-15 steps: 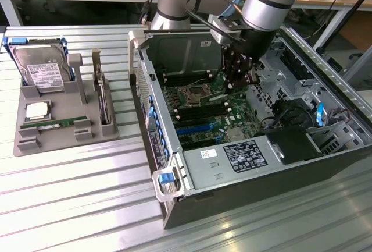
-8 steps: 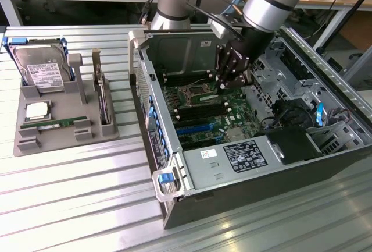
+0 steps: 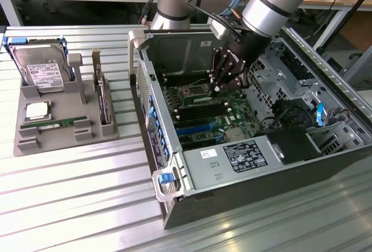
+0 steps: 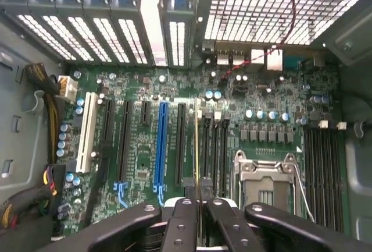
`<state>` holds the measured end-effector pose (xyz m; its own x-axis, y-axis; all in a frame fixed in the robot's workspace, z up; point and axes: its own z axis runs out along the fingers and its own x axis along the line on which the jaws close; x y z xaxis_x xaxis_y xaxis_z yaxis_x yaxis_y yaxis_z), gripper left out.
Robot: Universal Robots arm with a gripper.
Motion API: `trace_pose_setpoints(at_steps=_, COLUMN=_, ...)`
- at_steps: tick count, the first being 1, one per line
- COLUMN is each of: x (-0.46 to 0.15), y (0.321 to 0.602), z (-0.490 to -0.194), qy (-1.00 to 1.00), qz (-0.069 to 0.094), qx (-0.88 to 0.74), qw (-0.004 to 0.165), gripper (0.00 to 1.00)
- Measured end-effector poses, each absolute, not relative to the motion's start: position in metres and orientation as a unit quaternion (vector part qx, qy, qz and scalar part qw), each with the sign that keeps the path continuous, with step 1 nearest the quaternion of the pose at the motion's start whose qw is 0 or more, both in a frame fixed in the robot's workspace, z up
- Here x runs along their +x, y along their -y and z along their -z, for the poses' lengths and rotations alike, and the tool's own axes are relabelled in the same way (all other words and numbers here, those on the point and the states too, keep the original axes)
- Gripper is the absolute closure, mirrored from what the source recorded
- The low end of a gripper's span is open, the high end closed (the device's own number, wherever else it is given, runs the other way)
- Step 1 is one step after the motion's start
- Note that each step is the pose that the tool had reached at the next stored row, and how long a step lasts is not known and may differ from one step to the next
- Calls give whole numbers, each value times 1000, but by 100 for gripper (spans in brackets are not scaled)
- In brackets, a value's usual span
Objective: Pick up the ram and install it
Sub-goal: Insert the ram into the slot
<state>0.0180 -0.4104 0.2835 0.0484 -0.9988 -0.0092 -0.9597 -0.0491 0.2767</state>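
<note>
Ram (image 3: 55,125) (image 4: 196,147): two; hard drive (image 3: 39,66): one; processor (image 3: 36,110): one; expansion card (image 3: 103,98): one.

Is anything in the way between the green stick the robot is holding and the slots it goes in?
Nothing visible is. The end effector holds the ram edge-on above the black memory slots beside the processor socket. No cable or part lies across those slots.
</note>
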Motion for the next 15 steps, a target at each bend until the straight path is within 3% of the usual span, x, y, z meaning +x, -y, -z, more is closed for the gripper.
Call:
trace_pose_setpoints(at_steps=1, x=18, y=410, z=-282, qy=682, qz=107, qx=716, qw=105, gripper=88)
trace_pose_setpoints(at_steps=15, x=19, y=417, z=-272, qy=689, qz=108, qx=709, qw=104, gripper=88)
